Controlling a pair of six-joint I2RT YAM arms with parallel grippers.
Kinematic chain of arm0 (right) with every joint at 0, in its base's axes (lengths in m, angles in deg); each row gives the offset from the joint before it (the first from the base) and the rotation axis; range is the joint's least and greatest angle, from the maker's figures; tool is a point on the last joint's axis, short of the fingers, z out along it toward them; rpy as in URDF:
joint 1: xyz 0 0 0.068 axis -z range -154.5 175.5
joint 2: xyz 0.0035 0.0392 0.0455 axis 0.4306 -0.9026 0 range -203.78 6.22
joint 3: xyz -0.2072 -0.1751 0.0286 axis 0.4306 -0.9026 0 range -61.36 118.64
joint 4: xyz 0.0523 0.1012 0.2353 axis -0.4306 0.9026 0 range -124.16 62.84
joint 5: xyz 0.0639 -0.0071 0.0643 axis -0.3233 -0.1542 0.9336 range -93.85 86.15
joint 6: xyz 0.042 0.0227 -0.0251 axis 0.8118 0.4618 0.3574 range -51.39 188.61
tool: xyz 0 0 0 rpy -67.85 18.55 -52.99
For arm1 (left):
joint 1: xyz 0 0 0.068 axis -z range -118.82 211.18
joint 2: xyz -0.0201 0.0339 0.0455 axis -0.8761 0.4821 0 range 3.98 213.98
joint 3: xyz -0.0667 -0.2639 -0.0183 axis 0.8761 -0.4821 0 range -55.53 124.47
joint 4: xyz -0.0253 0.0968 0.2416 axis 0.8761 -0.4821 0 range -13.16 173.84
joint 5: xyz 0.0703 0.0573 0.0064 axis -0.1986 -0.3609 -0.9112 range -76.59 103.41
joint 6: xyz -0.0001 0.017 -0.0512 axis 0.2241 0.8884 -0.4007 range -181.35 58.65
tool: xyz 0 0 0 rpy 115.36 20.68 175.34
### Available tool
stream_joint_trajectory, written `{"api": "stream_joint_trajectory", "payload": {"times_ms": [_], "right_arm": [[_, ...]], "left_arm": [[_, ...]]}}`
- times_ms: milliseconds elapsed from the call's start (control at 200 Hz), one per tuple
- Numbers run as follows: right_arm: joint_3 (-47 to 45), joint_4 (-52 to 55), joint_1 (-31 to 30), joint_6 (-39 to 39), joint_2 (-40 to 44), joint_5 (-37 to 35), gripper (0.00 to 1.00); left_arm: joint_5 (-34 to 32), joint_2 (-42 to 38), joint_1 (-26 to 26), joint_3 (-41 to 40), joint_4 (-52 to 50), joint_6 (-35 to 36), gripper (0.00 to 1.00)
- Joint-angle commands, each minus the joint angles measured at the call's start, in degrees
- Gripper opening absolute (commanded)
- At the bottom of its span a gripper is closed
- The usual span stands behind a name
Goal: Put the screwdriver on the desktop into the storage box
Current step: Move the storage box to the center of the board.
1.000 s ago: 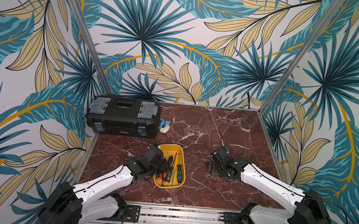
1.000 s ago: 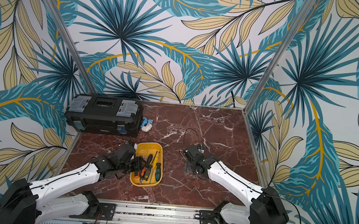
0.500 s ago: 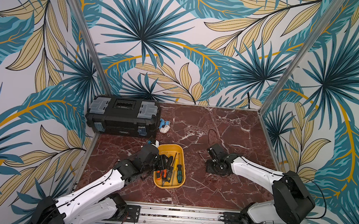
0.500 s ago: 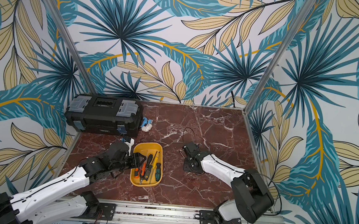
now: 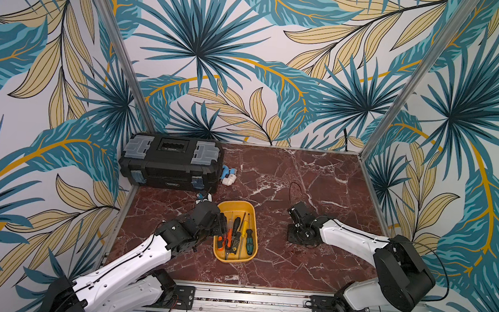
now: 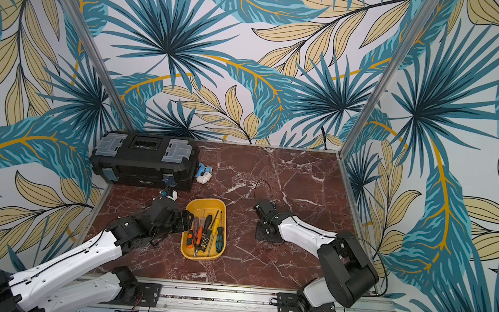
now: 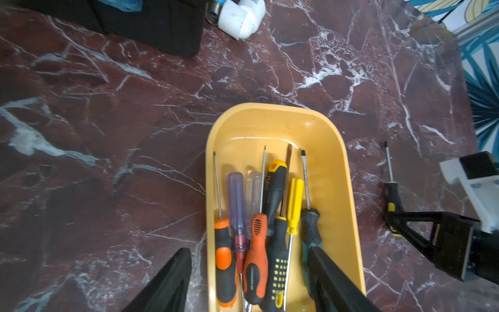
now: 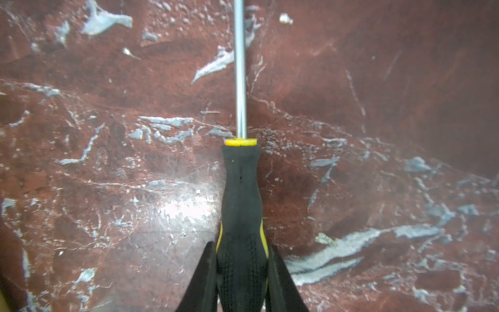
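Pinching, with the right tool, the handle of the screwdriver lying on the desk, at three o'clock from the yellow tray in a top view. Holding the left tool spread over the tray's end, gripping nothing. Probably nearly done, judging by the other screwdrivers inside: only lifting, carrying over and releasing left.

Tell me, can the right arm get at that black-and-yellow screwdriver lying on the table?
Looks like yes: its fingers touch both sides of the black-and-yellow screwdriver, with bare desktop around it.

Black-yellow screwdriver flat on red-brown marble desktop, well apart from shallow yellow storage box.
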Motion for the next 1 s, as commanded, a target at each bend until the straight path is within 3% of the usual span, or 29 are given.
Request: {"api": "stream_joint_trajectory", "payload": {"times_ms": [0,135,296,616,997], "right_arm": [[-2.73,1.19,-1.08,1.96,3.27,2.41,0.00],[-3.92,1.66,-2.81,4.31,10.69,3.23,0.00],[-4.55,3.44,-4.50,6.37,17.84,3.39,0.00],[-4.73,5.58,-5.43,7.78,23.69,3.80,0.00],[-1.89,5.28,-9.40,6.64,24.43,3.54,0.00]], "left_arm": [[-2.48,0.87,-0.52,-1.19,0.95,1.94,0.74],[0.15,4.80,-0.84,-3.39,5.66,1.58,0.76],[10.64,11.30,-0.82,-4.39,14.16,4.00,0.73],[14.54,15.25,-0.82,-4.84,19.55,1.92,0.67],[15.28,12.32,-0.64,-5.86,19.87,-0.65,0.66]]}}
